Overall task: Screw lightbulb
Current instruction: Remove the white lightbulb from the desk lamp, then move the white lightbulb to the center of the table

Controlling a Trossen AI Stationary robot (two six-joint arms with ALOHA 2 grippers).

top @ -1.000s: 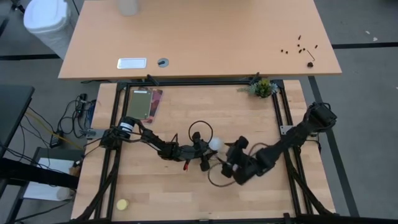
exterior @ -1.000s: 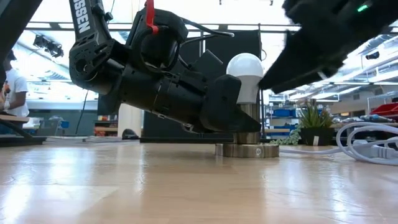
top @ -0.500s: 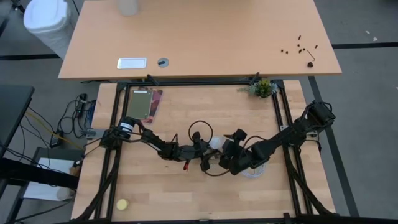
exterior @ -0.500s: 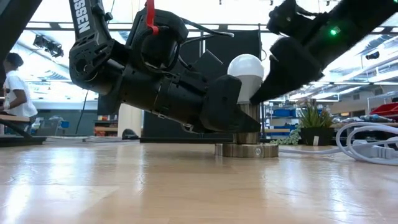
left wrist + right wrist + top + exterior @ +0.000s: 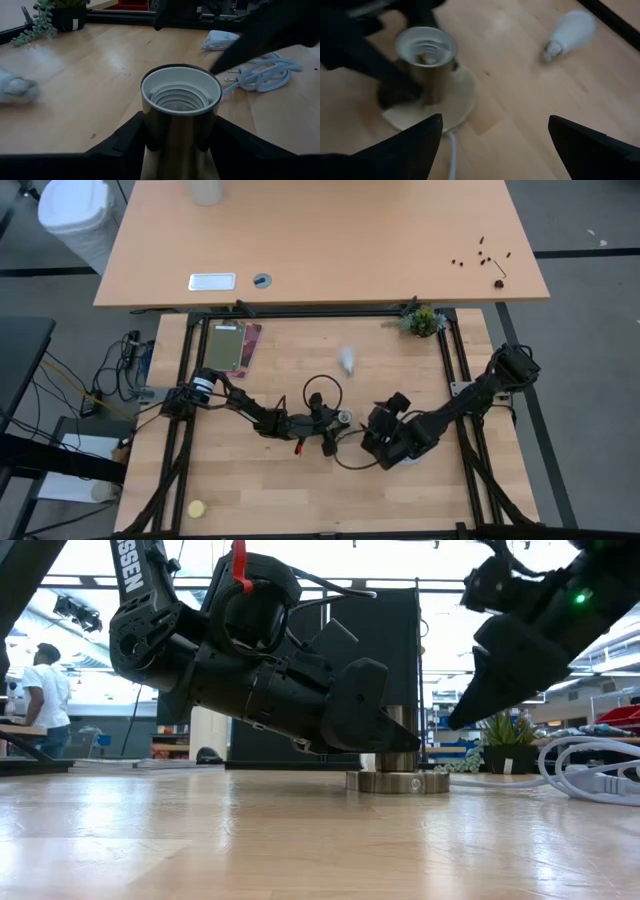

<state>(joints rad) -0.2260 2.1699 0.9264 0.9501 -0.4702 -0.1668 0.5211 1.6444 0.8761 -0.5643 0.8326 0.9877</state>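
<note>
The silvery socket (image 5: 181,107) stands upright on its round disc base (image 5: 398,781) at mid-table, and its threaded mouth holds nothing. My left gripper (image 5: 335,420) is shut on the socket's tube. The white lightbulb (image 5: 347,360) lies on its side on the wood, toward the far edge from the socket. It shows blurred, with its grey screw base (image 5: 551,49) pointing toward the socket. My right gripper (image 5: 495,150) hangs open above the table just right of the socket, with nothing between its fingers. My left gripper pinches the socket's metal tube (image 5: 170,135) between its two fingers (image 5: 127,137), one on each side below the rim. The fingers come in nearly level from the table's left. The socket stays upright, with its disc base on the table.
A white cable (image 5: 260,75) lies coiled on the wood right of the socket, under my right arm. A small potted plant (image 5: 423,321) stands at the far right corner, a flat book (image 5: 232,346) at the far left and a yellowish ball (image 5: 197,508) near the front left.
The lightbulb stood in the socket a second ago. It has come out and shot across the wood toward the far edge, where it now lies on its side. My right gripper swung in over the bulb from the right, still open, then drew back to the right.
</note>
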